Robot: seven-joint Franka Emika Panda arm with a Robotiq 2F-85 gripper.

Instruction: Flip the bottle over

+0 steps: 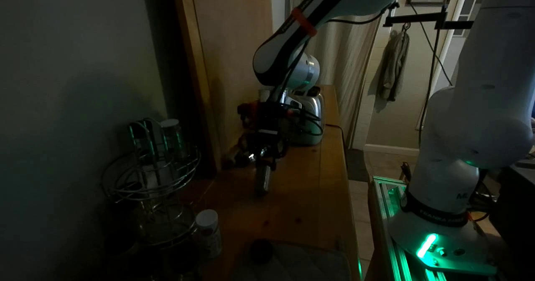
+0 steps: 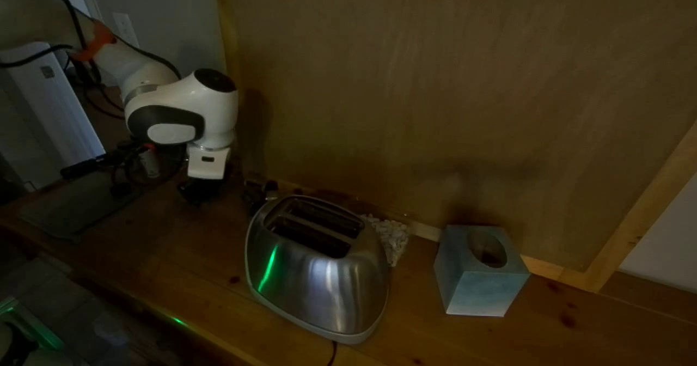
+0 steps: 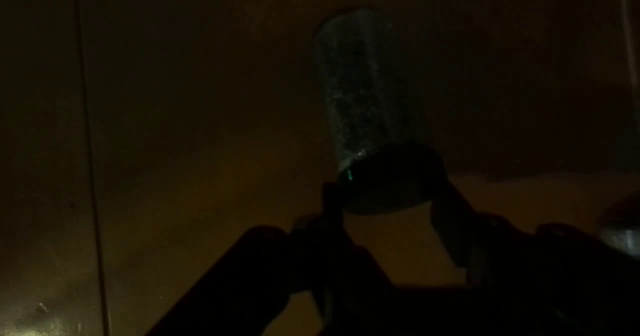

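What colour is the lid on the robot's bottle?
The lid looks very dark, probably black, though the light is dim; the wrist view shows it best.

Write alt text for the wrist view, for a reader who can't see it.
A gripper holds a small bottle by its dark cap, pinched from both sides, with the body pointing toward the top of the picture. The view is very dim; a wooden tabletop lies behind, and part of a shiny object shows at the right edge.
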